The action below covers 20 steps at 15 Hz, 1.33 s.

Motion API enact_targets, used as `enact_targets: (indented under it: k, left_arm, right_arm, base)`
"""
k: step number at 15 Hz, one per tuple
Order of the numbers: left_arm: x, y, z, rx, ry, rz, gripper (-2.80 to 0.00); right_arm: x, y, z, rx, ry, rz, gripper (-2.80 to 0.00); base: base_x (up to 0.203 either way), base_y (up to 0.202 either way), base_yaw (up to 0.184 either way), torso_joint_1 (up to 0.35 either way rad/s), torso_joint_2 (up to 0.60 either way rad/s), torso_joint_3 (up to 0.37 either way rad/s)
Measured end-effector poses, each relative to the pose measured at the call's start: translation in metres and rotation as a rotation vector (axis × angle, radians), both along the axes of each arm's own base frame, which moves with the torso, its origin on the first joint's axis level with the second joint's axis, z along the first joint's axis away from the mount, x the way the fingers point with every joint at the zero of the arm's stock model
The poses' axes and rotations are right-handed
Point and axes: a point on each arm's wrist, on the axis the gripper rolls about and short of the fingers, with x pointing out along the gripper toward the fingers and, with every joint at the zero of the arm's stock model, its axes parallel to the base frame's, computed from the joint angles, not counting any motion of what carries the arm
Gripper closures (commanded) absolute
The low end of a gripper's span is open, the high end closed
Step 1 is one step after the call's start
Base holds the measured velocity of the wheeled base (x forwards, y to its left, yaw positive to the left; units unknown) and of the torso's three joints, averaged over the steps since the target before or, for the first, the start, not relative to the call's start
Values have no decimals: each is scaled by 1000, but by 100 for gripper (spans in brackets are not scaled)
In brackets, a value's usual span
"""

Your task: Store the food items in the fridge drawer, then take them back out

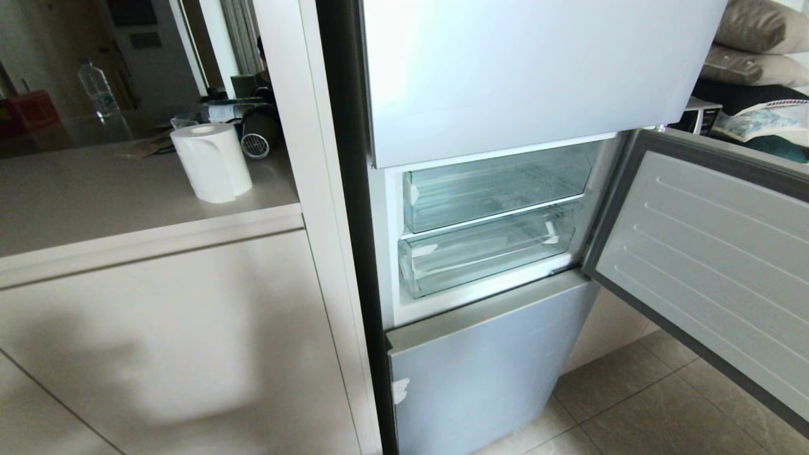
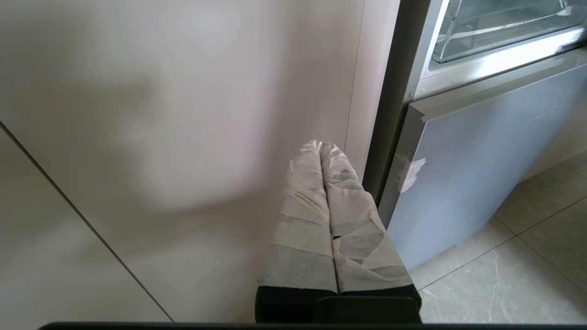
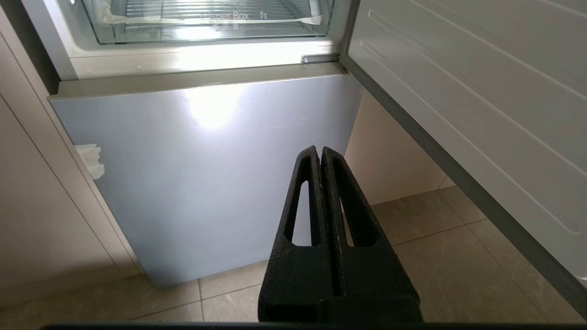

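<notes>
With the fridge (image 1: 505, 76) door open but the fridge drawer (image 1: 486, 256) still pushed in and empty, storing looks unstarted; left claw (image 2: 321, 145) and right claw (image 3: 319, 151) hang clenched, empty.

The fridge (image 1: 543, 76) is a tall unit with glossy pale blue-white door panels and a black side edge. The top and bottom panels are closed. The middle door (image 1: 714, 253) is swung open toward 3 o'clock in the head view, exposing its white ribbed inner face. A white tape scrap (image 1: 400, 390) sits at the bottom panel's 9 o'clock edge.

The fridge drawer (image 1: 486, 253) is transparent clear plastic with a thick front lip and ribbed bottom. It is pushed in, directly below (at 6 o'clock of) the shallower clear drawer. Its front reads "Crisper Box" in the right wrist view. No contents are discernible.
</notes>
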Motion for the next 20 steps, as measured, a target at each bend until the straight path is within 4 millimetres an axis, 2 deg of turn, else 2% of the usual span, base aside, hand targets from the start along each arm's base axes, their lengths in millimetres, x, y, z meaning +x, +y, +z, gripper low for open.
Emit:
enact_targets:
  k: [3,9,20]
  left_arm:
    - [0,0,0,0,0,1,0]
    - [0,0,0,0,0,0,0]
    - [0,0,0,0,0,0,0]
  right_arm:
    - [0,0,0,4,-1,1,0]
    - [0,0,0,4,-1,0,0]
    - [0,0,0,7,-2,1,0]
  base:
    - [3,1,-24,1,1,1]
    - [0,8,-143,2,2,5]
    - [0,0,0,0,0,0]
